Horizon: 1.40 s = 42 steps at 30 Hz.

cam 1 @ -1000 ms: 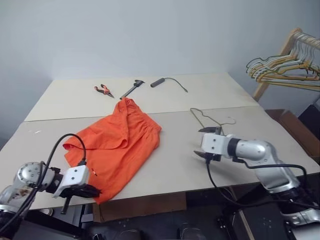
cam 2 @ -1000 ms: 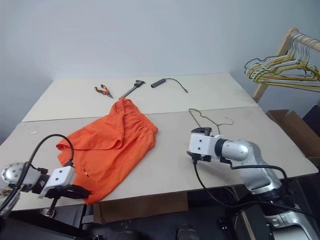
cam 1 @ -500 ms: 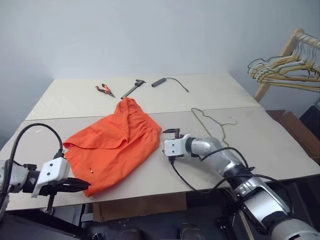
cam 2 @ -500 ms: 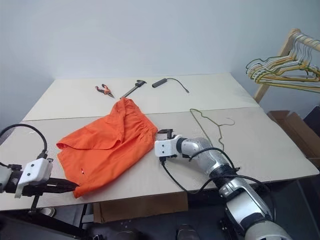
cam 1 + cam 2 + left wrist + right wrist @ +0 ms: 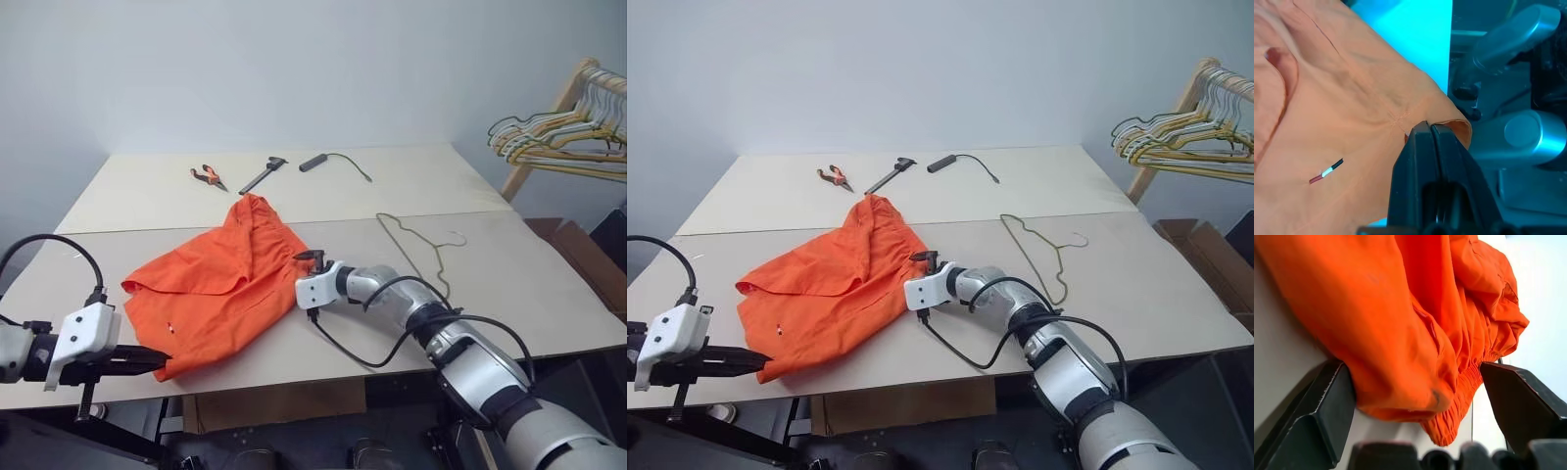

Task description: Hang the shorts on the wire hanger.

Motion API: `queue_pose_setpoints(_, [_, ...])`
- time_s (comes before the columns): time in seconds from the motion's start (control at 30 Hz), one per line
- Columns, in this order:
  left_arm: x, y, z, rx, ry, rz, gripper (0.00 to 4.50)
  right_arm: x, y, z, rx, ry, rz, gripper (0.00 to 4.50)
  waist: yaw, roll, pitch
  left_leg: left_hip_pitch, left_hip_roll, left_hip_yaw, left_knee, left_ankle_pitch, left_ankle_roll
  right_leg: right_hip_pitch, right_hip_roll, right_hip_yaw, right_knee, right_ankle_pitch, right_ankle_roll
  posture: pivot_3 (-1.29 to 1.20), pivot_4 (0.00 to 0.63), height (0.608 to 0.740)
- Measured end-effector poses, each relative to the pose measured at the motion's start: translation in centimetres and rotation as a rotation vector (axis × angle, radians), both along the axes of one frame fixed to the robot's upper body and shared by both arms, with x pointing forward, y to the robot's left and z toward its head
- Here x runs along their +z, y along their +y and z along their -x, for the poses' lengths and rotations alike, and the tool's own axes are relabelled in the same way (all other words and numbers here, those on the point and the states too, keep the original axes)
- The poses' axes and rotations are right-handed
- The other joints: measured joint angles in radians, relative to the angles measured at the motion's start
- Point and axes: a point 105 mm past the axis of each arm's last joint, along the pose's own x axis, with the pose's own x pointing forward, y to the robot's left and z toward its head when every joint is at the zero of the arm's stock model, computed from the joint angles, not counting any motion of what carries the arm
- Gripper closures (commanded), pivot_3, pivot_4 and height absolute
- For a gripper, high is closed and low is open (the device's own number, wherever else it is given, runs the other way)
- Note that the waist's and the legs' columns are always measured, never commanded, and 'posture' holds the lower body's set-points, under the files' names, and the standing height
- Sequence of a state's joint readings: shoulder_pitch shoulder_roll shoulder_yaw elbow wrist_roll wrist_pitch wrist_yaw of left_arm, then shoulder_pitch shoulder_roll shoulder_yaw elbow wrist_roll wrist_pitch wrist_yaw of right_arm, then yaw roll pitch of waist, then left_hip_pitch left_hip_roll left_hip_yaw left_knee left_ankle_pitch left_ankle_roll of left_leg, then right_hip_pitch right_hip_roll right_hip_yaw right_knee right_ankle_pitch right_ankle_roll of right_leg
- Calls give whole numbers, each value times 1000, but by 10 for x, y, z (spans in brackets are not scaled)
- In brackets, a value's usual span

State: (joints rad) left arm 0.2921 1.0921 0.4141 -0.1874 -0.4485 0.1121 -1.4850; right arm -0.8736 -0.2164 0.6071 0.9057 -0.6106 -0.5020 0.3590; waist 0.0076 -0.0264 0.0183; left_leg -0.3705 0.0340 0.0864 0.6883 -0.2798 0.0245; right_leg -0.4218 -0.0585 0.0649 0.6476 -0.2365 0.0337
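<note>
Orange shorts [image 5: 220, 284] lie crumpled on the surface [image 5: 549, 284], near its front-left. L gripper [image 5: 1426, 128]: jaws pressed together, pinching a hem corner off the front edge. R gripper [image 5: 1420, 382]: jaws spread wide, straddling the waistband side. Wire hanger [image 5: 416, 245] lies flat, just right of the shorts.

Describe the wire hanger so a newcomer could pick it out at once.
Start at the pale table and find the orange shorts. To their right, past the right gripper, the wire hanger lies flat. It is a lone, thin grey-olive wire, unlike the hangers on the wooden rack beyond the table.
</note>
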Motion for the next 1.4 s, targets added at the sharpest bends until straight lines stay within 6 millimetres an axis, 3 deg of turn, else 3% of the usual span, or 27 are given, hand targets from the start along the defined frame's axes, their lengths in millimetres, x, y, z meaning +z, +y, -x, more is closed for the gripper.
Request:
queue_pose_setpoints(0.1, [0,0,0,0,2,1,4500,0,-3,-4,-12,-6,19,1258,2,0,0,0,0,0,-2,1,-1,-1,0,0,0,0,-1,166,0,740])
queue_pose_setpoints(0.4, [0,0,-2,2,-2,3,4500,-7,-9,-5,-24,14,44,4455,2,0,0,2,1,-1,-8,3,-5,-1,2,0,0,-1,-3,154,0,740])
queue_pose_setpoints(0.53, [-2,1,-7,6,-15,-11,4500,-8,-20,-11,-60,0,80,4455,2,0,0,2,0,-1,-8,3,-5,-1,1,0,0,-1,-3,132,0,740])
queue_pose_setpoints(0.7, [-11,-8,-17,-34,-49,-24,4500,6,-42,-17,-117,-55,97,4455,7,0,0,1,0,-1,-8,3,-5,-1,1,0,0,-2,-3,109,0,740])
queue_pose_setpoints(0.77, [-11,-12,-23,-55,-72,-24,4500,8,-62,-10,-151,-60,114,4455,14,-1,-1,0,0,-2,-8,3,-5,-1,1,-1,-1,-2,-3,97,0,740])
queue_pose_setpoints(0.87, [-16,-15,-26,-70,-58,-24,4500,2,-117,7,-288,1,177,4455,19,-1,0,-2,-1,-2,-8,2,-4,-2,0,-1,-3,-2,-2,71,0,740])
queue_pose_setpoints(0.93, [-18,-17,-28,-84,-54,-26,4500,4,-133,23,-325,45,184,4455,15,-2,0,-2,0,-2,-8,2,-3,-2,1,-1,-3,-2,-1,57,0,740])
queue_pose_setpoints(1.1, [-18,-20,-33,-118,-70,-34,4500,27,-123,65,-244,93,179,4455,-22,-2,0,3,2,-2,-8,2,-4,1,4,0,-1,-3,-1,38,0,740])
queue_pose_setpoints(1.27, [-16,-7,-37,-121,-45,-78,4500,27,-113,120,-113,286,234,4455,-23,-3,0,2,2,-2,-7,2,-4,0,3,0,-2,-4,1,42,0,740])
queue_pose_setpoints(1.4, [-14,3,-39,-112,-47,-128,4500,35,-102,137,-62,352,216,4455,-23,-4,0,3,2,-1,-7,2,-4,0,3,0,-2,-4,1,49,0,740])
